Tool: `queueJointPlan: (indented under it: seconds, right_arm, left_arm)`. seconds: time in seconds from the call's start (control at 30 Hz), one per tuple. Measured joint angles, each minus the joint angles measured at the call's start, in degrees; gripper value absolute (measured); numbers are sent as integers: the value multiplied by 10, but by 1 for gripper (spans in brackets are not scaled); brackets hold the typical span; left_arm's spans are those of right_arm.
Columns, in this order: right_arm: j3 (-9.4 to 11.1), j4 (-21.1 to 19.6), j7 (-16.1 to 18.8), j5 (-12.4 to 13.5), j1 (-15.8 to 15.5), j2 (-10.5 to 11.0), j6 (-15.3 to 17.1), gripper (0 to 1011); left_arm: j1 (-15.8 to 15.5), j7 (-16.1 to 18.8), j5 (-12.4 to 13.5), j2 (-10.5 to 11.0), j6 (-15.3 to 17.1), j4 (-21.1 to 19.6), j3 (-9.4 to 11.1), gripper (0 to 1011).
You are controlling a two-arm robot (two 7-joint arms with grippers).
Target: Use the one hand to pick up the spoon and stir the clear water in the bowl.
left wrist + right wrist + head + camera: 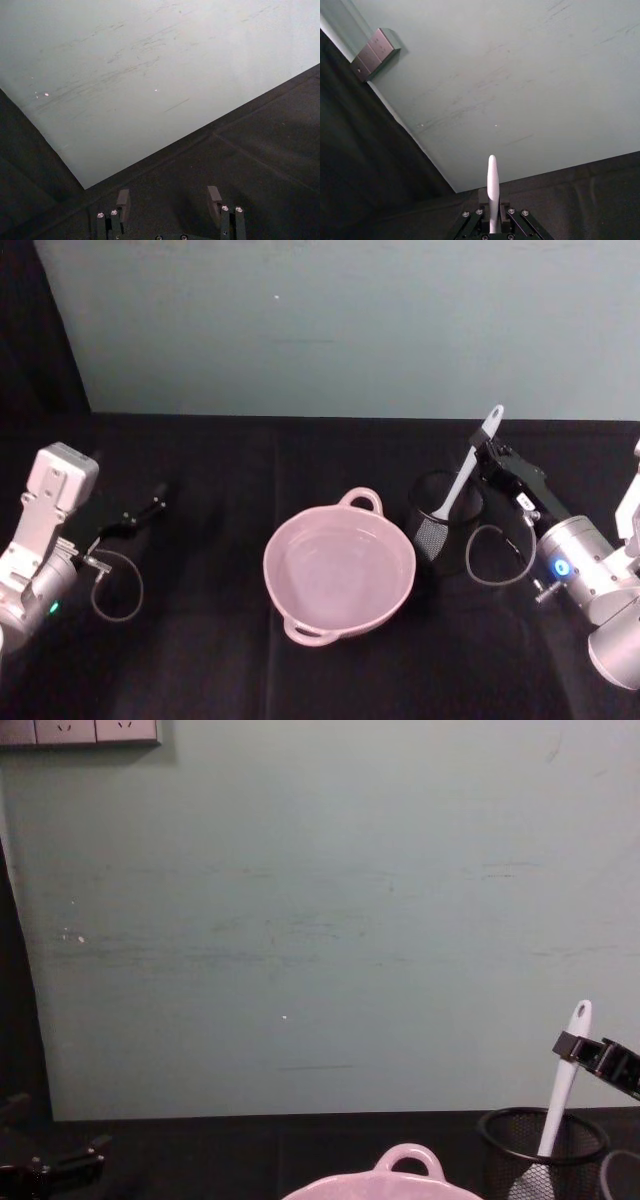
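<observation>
On a black-draped tabletop (210, 660) set against a pale green wall (340, 320), a black wire-mesh cup (440, 525) stands directly below the right claw (478, 453) and just beside the pink bowl (339, 570), which sits to the claw's left and nearer the robot, clear water filling its basin and one arched loop handle pointing toward the wall. The white spoon (468, 472) stands tilted in the mesh cup, its flat blade down inside the mesh and its slim handle, with the hole at the tip, rising above the cup's rim. The right claw has closed its narrow fingers (568, 1046) on the upper part of that handle; in the right wrist view the handle rises straight up between the clamped fingers, and in the chest view the black fingertips pinch the handle just below its holed end, well above the cup's rim. The cup's mesh wall lies between the spoon's blade and the bowl. A loop of grey cable (497, 555) hangs from the right arm's wrist beside the cup. Far off to the left of the working claw, the left claw (148, 506) rests low over the bare cloth, its two fingers (123, 202) spread apart with nothing between them, well clear of bowl and cup. A bank of wall sockets (80, 731) sits high on the wall, above and far left of the right claw in the chest view.
</observation>
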Motion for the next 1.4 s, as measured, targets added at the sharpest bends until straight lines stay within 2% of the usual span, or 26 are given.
queueJointPlan:
  seconds: [0.4,0.97,1.13,1.17,1.23,1.4]
  right_arm:
    - [10,5,16,-2,-5,-8,-1,112]
    - [8,5,13,-1,-4,-7,1,117]
    - [8,4,12,-1,-4,-7,2,222]
    - [8,4,12,-1,-4,-7,2,279]
    - [8,4,12,-1,-4,-7,2,321]
    - [8,4,12,-1,-4,-7,2,502]
  left_arm:
    - [0,0,0,0,0,0,0,1005]
    - [0,0,0,0,0,0,0,1005]
    - [0,0,0,0,0,0,0,1005]
    - [0,0,0,0,0,0,0,1005]
    - [0,0,0,0,0,0,0,1005]
    - [0,0,0,0,0,0,0,1005]
